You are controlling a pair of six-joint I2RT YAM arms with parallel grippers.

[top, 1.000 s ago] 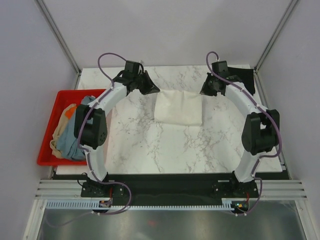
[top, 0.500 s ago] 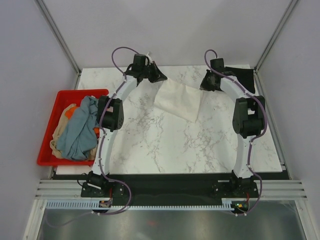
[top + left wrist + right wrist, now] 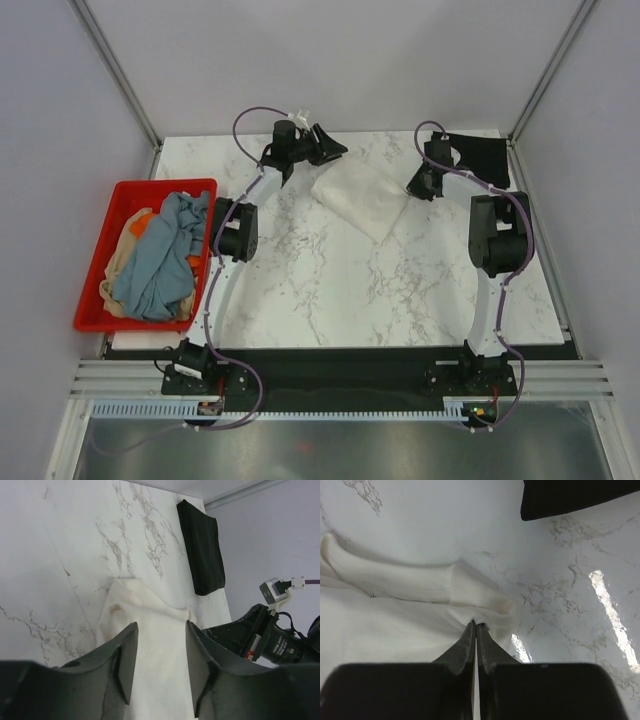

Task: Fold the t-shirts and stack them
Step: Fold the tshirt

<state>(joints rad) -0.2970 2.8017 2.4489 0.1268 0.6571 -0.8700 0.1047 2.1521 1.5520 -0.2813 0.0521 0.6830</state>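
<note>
Beside the black shirt (image 3: 478, 158) (red crate (image 3: 135, 190) far left), right jaws pinch the cream shirt (image 3: 362, 195); left jaws gape empty.

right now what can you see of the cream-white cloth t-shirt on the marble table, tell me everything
The cream-white cloth t-shirt is folded into a soft, roughly rectangular bundle with rolled edges and faint creases, no print showing. It lies flat and skewed at the far middle of the white marble table. The right gripper is shut on its right-hand edge, pinching a bunched fold. The left gripper stands open by its far left corner, not gripping it.
</note>
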